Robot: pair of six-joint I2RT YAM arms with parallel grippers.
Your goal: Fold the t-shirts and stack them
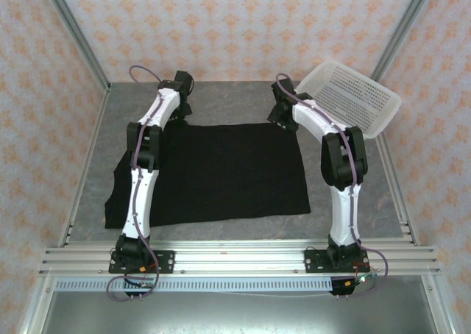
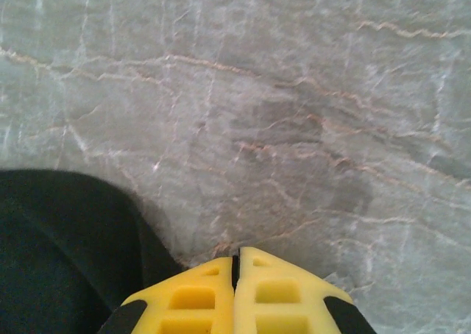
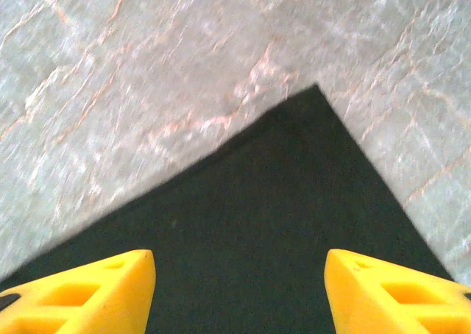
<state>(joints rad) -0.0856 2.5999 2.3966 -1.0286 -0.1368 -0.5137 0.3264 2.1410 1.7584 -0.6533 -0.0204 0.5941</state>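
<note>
One black t-shirt (image 1: 221, 172) lies spread flat on the grey table, plain side up, with a sleeve sticking out at the near left. My left gripper (image 1: 179, 107) is at the shirt's far left corner. Its yellow fingers (image 2: 199, 297) are shut tip to tip (image 2: 237, 264) on the table, and the black cloth (image 2: 59, 253) runs up to and under the left finger. Whether any cloth is caught between them does not show. My right gripper (image 1: 280, 117) hangs over the far right corner (image 3: 313, 102), open (image 3: 239, 275), with cloth below both fingers.
A white perforated plastic basket (image 1: 353, 95) leans tilted at the back right against the wall. Bare marbled table (image 2: 294, 91) lies beyond the shirt's far edge. Metal rails (image 1: 235, 257) run along the near edge by the arm bases.
</note>
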